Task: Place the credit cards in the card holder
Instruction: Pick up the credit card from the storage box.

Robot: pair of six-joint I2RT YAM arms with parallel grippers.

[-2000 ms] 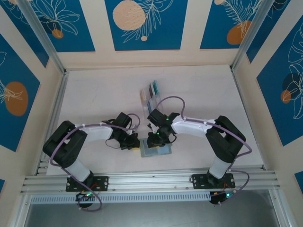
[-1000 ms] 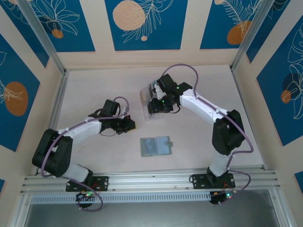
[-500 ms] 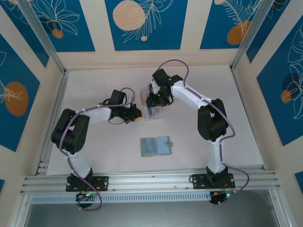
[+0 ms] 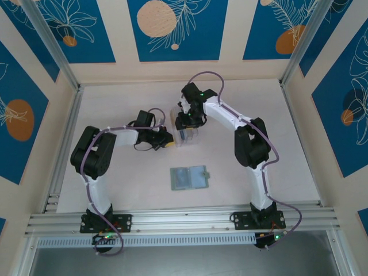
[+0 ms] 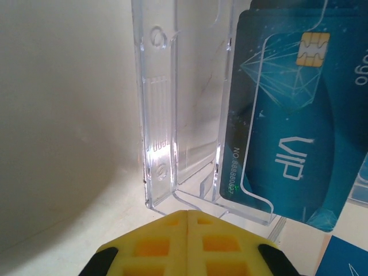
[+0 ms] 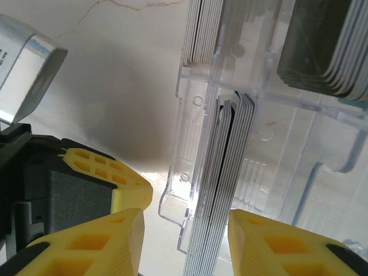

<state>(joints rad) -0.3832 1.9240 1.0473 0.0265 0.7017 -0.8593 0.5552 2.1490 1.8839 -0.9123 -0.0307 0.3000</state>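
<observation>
Found the credit cards (image 6: 221,172) standing on edge, packed in stacks in the slots of a clear rack (image 4: 187,133) at the far middle of the tabletop (image 4: 115,103). Counted at least three stacks from the right wrist: one pale, one dark, and one mixed stack of light and dark edges in the nearest slot. Read "VIP" beside a gold chip on a teal card (image 5: 287,115) facing the left wrist camera, seated behind the rack's clear front lip, with the corner of a blue wall panel beyond it at lower right.

Saw the card holder (image 4: 188,178) lying flat on the tabletop, nearer the arm bases, small tab on its right edge, well apart from the rack and from both claws.

Found the right claw (image 6: 187,238) poised over the rack with jaws apart, straddling the nearest stack, one yellow finger (image 6: 103,241) on each side of it. Made out a gap on the left side; could not tell about any touch on the right. From above, placed the same claw (image 4: 185,122) at the rack's far end.

Found the left claw (image 5: 188,221) with jaws pressed together, yellow tips meeting in a thin seam, low at the rack's near corner. From above, placed it (image 4: 167,141) just beside the rack's left side.
</observation>
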